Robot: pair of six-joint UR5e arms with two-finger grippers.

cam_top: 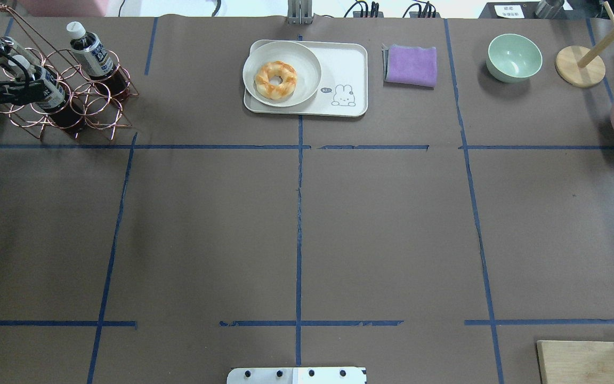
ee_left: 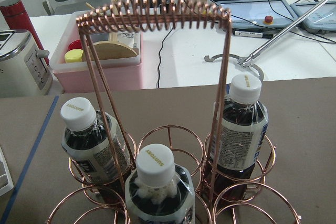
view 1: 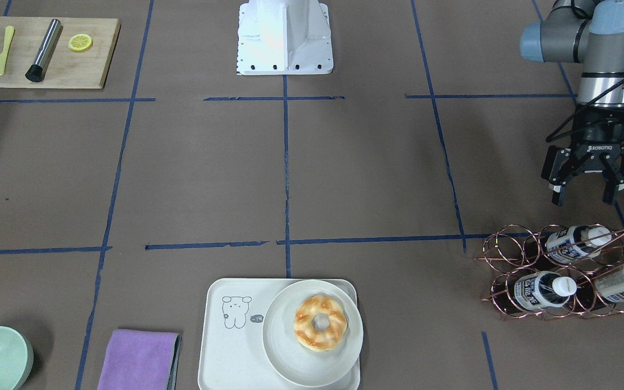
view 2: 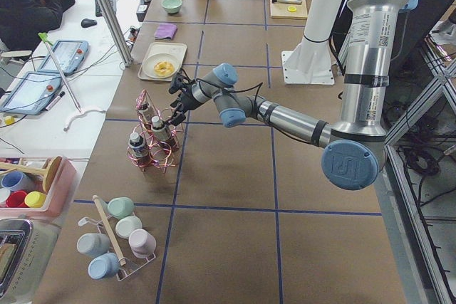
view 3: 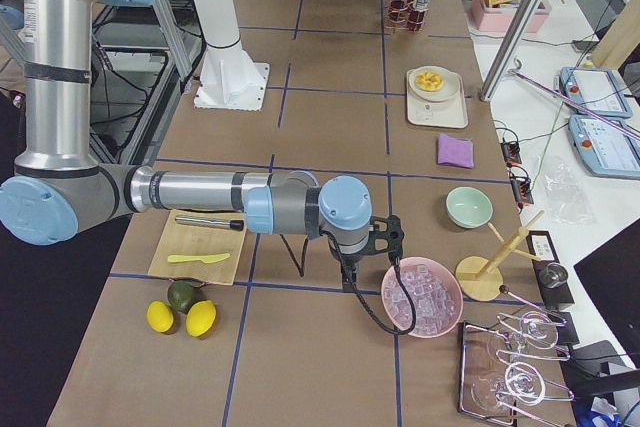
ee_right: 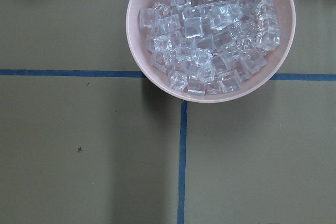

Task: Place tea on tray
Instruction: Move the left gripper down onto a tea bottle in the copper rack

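**Status:** grasp not yet made. The left gripper (view 1: 584,196), at the right edge of the front-facing view, hangs near the copper wire rack (view 1: 512,260), just above it in the frame. Its jaws are spread wide with nothing between them. The right gripper (view 3: 388,239) sits over the bowl of ice (ee_right: 152,80) at lower centre of the right-side view. It is open.

**Location of item:** 3 like bottles stand in the rack's rings, lower right of the front-facing view. The tea (view 1: 577,242) closest to the fingers is the uppermost there, and in the left wrist view it is the bottom-centre one. The tray (view 1: 231,352) lies at bottom centre, well apart from the rack. A plate (view 1: 282,352) carrying a doughnut (view 1: 320,322) fills the tray's right half. The left half, by the bear drawing, is bare.

**Recommendation:** the rack's coiled handle (ee_left: 157,11) arches over the bottles, and its uprights run close beside the centre cap. Bring the fingers down astride the neck, clear of those wires, and close firmly below the cap. Lift straight up until the base leaves its ring before travelling. Set the bottle upright on the bare half.
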